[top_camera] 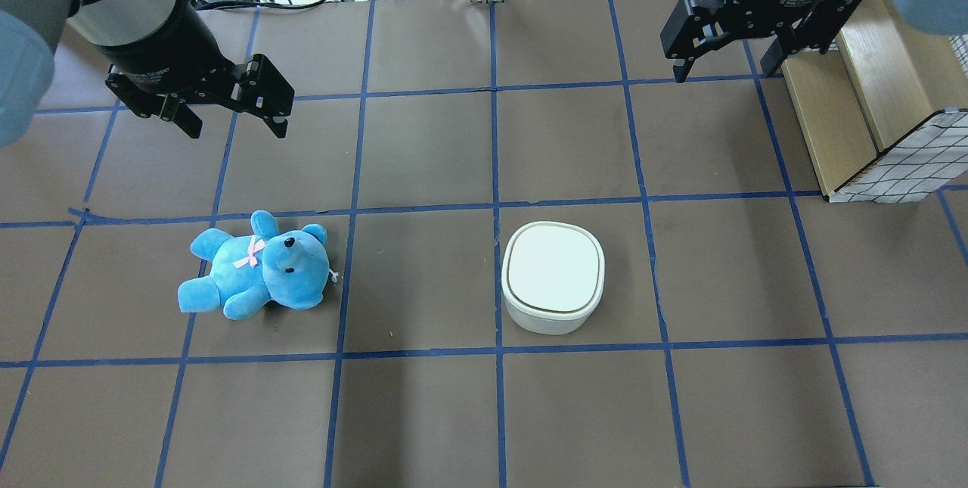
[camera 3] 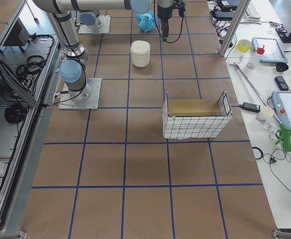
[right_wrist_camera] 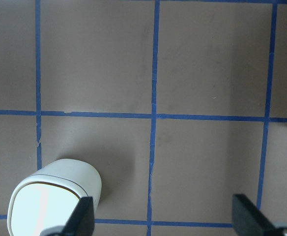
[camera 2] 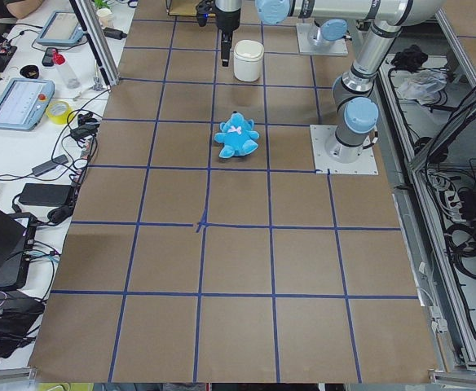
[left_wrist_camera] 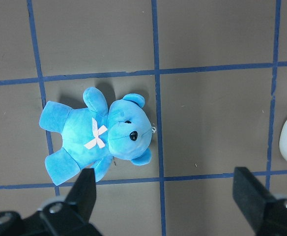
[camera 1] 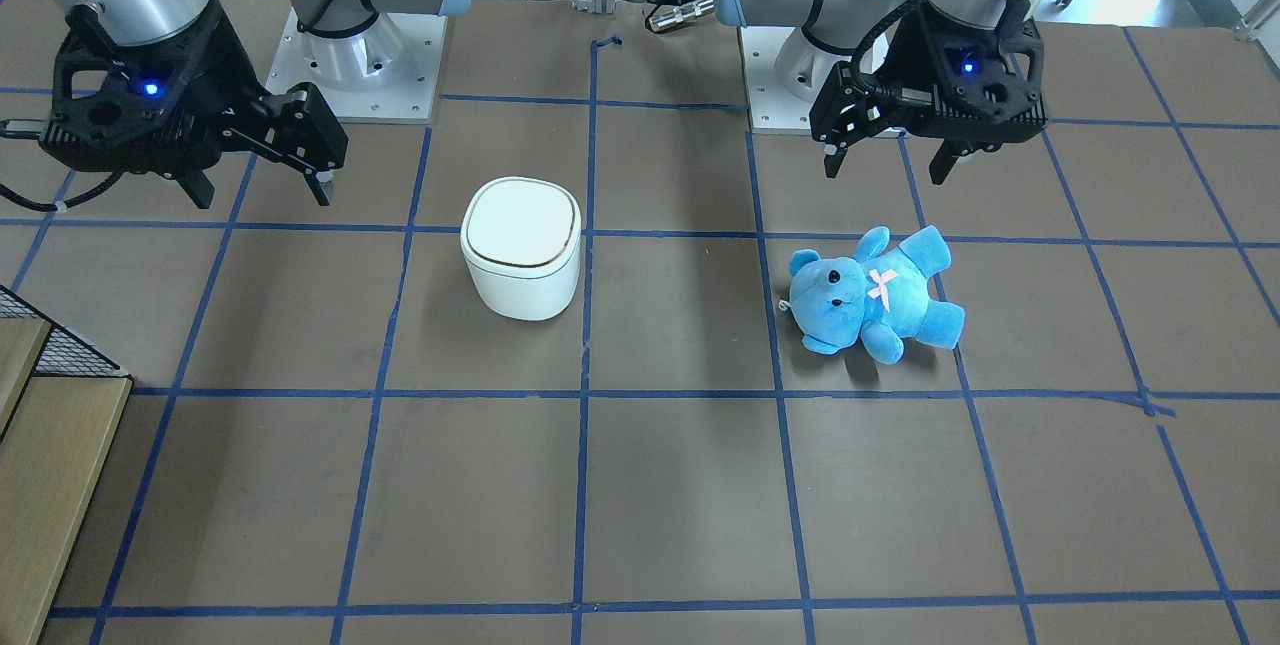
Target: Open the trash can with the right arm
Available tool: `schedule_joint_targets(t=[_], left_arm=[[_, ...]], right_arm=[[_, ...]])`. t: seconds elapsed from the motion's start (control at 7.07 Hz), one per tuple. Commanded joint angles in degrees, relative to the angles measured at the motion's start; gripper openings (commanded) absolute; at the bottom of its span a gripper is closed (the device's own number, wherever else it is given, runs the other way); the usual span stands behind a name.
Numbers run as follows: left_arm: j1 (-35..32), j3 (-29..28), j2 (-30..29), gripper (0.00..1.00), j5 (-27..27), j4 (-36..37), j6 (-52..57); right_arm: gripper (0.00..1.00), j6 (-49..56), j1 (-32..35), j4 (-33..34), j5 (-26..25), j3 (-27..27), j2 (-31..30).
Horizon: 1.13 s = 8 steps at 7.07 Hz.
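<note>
The small white rounded-square plastic trash can (top_camera: 548,318) stands shut near the centre of the brown, blue-taped table (top_camera: 423,412). The right tool (top_camera: 722,72) hangs wide and empty, nearer the right edge. Approach vertically and load the lid (top_camera: 556,267) centrally to prevent tipping.

Table (top_camera: 423,412) holds trash can (top_camera: 553,276), bear (top_camera: 257,265), perhaps a crate (camera 3: 195,127).

Bare table (top_camera: 711,155) lay between the right gripper (top_camera: 724,68) and the trash can (top_camera: 553,276), whose lid was unobstructed from above. A mesh-sided wooden crate (top_camera: 832,125) stood close by the gripper's outer side; the blue teddy bear (top_camera: 257,276) lay well apart from the can.
</note>
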<state>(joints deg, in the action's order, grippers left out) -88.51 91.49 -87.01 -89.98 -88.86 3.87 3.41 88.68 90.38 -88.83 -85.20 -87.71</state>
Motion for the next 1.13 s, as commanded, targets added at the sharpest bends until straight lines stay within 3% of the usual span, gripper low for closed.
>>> schedule_joint_targets(t=[0.0,0.14,0.57,0.99], left_arm=[[0.0,0.0,0.0,1.0,0.0,0.0,0.0],[0.0,0.0,0.0,1.0,0.0,0.0,0.0],[0.0,0.0,0.0,1.0,0.0,0.0,0.0],[0.0,0.0,0.0,1.0,0.1,0.0,0.0]], right_arm=[[1.0,-0.1,0.0,-1.0,-0.1,0.0,0.0],[1.0,-0.2,0.1,-2.6,0.5,0.1,-0.1],[1.0,-8.3,1.6,-7.3,10.9,-0.1,0.0],[1.0,-24.2,10.9,-6.9,14.8,-2.1,0.9]])
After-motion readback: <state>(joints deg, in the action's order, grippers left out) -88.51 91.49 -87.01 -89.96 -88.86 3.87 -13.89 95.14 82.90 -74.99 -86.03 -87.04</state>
